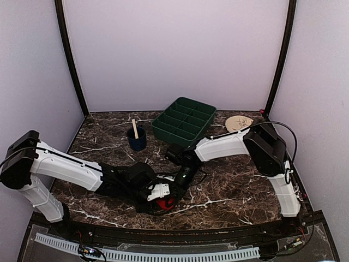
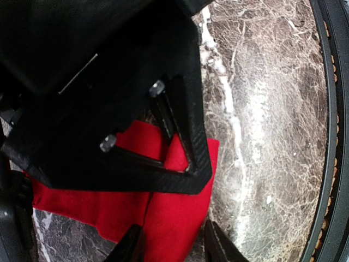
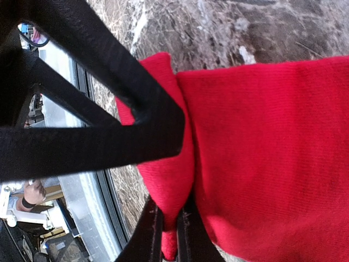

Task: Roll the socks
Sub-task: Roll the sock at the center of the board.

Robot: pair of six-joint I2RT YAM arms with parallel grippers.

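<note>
while red sock lies on marble table near front centre, one edge is bunched into raised fold. right gripper: fingers together, clamped on that fold. left gripper: fingers part-way apart, red fabric filling gap between them, closing around sock just beside right gripper. farther back, close side by side: green compartment tray, dark blue cup with wooden stick standing in it
</note>
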